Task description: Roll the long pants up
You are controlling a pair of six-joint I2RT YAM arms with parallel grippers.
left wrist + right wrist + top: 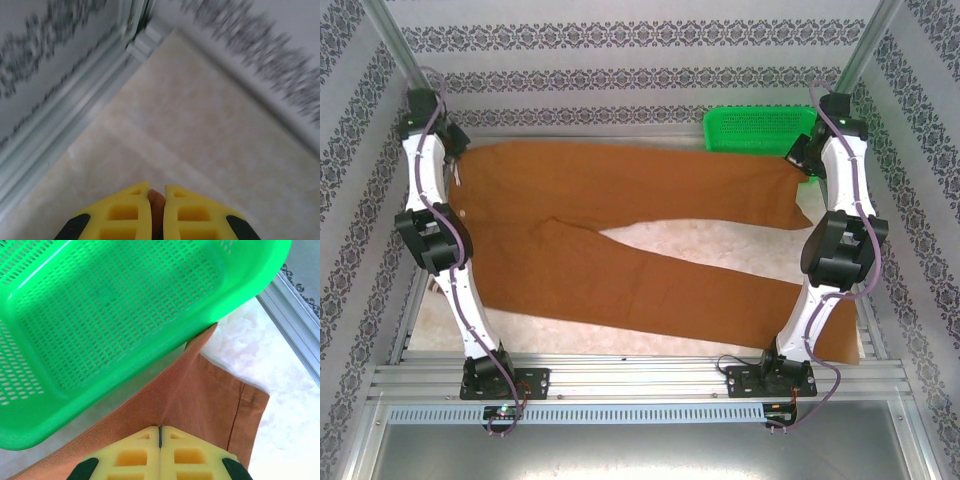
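A green perforated plastic basket (760, 128) sits at about one o'clock on the worktop (720, 245), close against its far edge. The worktop carries a pale cream, faintly mottled covering. From the right wrist the basket's slotted floor and thick rim span the upper frame from nine round to two o'clock. Pale walls (640, 40) banded with dark floral pattern close the scene at nine, twelve and three o'clock. Metal posts (395, 45) rise at eleven and one o'clock. Ribbed aluminium rails (640, 375) run along six o'clock, with a slotted strip (640, 412) just nearer.
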